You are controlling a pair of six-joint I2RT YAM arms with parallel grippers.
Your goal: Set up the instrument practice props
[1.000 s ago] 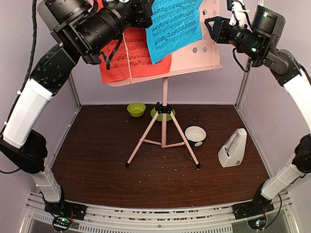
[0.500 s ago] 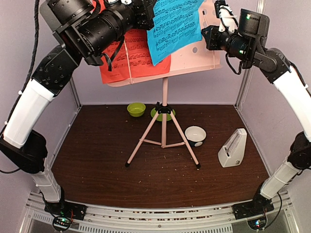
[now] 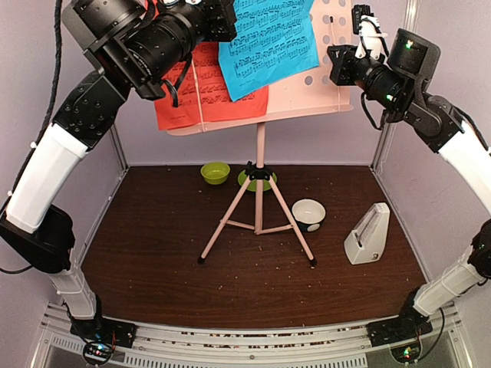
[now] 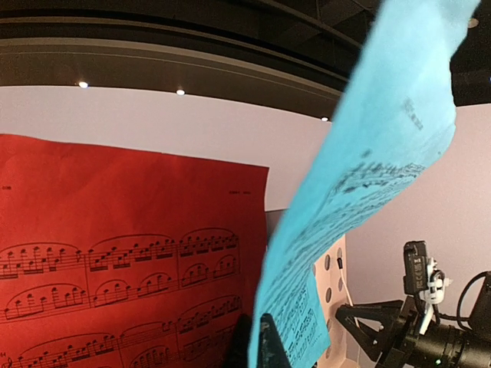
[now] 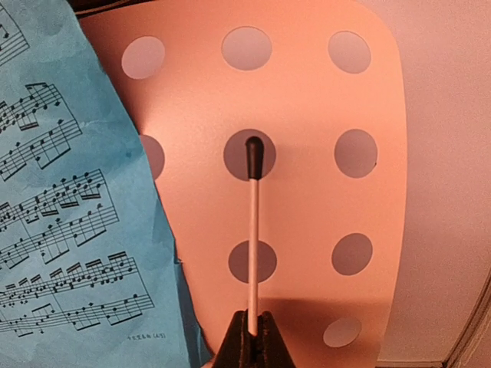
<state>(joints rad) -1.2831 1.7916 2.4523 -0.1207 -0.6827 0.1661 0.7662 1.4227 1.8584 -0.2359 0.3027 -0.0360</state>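
On dark brown table (image 3: 153, 261): green bowl (image 3: 215, 172), green plate (image 3: 247, 182), white black-based bowl (image 3: 308, 213) crowd pale pink hole-dotted music stand (image 3: 307, 96); white-grey pyramid metronome (image 3: 367, 236) rightward; left pincer (image 4: 257, 349) clamps blue music sheet (image 3: 268, 42); right pincer (image 5: 252, 341) closed on thin black-tipped white rod (image 5: 252, 230).

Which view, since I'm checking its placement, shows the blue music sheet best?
Top external: the blue music sheet shows nearly whole, overlapping the red music sheet on the pink stand's desk. Left wrist sees it curled, almost edge-on; right wrist catches only a strip of it.
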